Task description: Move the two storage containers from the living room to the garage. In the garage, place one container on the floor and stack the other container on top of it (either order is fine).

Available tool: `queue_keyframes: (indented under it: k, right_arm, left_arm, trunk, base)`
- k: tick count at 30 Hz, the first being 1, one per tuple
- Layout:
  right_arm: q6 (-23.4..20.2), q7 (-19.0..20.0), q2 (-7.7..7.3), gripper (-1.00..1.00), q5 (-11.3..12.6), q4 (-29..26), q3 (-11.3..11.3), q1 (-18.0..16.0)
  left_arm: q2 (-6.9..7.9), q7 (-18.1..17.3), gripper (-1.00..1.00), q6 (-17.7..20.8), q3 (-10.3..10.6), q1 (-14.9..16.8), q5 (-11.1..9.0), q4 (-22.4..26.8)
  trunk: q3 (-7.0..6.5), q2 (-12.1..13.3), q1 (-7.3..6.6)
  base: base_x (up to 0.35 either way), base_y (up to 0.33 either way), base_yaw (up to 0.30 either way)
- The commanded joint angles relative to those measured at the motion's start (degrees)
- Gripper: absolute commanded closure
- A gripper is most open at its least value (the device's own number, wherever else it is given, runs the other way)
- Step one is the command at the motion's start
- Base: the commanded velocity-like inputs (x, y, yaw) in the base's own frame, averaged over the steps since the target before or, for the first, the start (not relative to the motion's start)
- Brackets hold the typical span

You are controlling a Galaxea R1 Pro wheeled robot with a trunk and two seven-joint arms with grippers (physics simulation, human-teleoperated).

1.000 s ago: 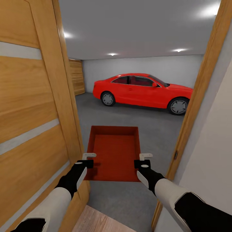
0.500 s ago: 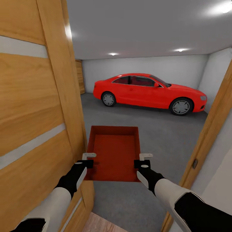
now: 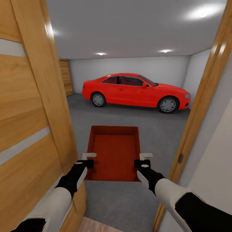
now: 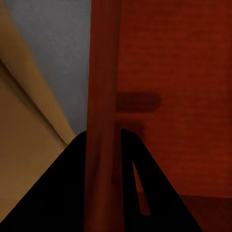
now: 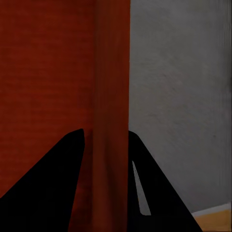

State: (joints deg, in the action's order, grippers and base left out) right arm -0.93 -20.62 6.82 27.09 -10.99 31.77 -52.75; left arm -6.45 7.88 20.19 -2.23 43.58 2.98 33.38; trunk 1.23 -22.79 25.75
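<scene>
Doorway framing has shifted since half a second ago: the whole head view has swung, so the red car [image 3: 135, 91] sits further left in the picture and the right door frame [image 3: 199, 106] reaches higher and closer in; that is the camera turning, while the arms and their load hold the same place in the view as before.

One storage container [image 3: 116, 153] is carried level between both arms, its open top up, out over the grey concrete floor [image 3: 161, 129] of the garage. The left gripper [image 3: 86, 160] is clamped on the container's left wall, one finger on either side of it, as the left wrist view shows [image 4: 104, 159]. The right gripper [image 3: 143, 160] is pinched on the right wall [image 5: 112, 159] in the same way.

On the left, the open wooden door [image 3: 29, 122] stands just beside the left arm and the container's left edge. On the right, the frame is near the right forearm but apart from the container. Far ahead, bare floor stretches between the container and the car, which is parked well apart along the far wall [image 3: 129, 66].
</scene>
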Motion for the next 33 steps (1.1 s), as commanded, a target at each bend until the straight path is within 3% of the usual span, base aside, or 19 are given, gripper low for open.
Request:
queue_keyframes:
  k: [1, 9, 26, 33]
  right_arm:
    - [0.7, 0.0, 0.56, 1.00, -1.0, -0.2, -1.0, -0.1]
    - [0.7, 0.0, 0.56, 1.00, -1.0, -0.2, -1.1, -0.1]
    - [0.7, 0.0, 0.48, 1.00, -1.0, -0.2, -1.1, -0.1]
    - [0.7, 0.0, 0.56, 1.00, -1.0, -0.2, -1.0, -0.1]
  left_arm:
    - [-0.49, -0.1, 1.00, 0.4, -0.9, 0.0, 0.3, 0.0]
    - [-0.49, -0.3, 1.00, 0.4, -0.9, 0.0, 0.3, 0.0]
    - [-0.49, -0.5, 1.00, 0.4, -0.9, 0.0, 0.4, 0.0]
    - [-0.49, -0.4, 1.00, 0.4, -0.9, 0.0, 0.4, 0.1]
  trunk:
    - [0.12, -0.1, 0.04]
    - [0.12, -0.1, 0.04]
    - [0.12, -0.1, 0.04]
    - [0.12, -0.1, 0.04]
  base:
    - [0.000, 0.000, -0.240]
    - [0.015, 0.016, -0.102]
    - [0.127, 0.143, -0.004]
    - [0.003, 0.003, -0.179]
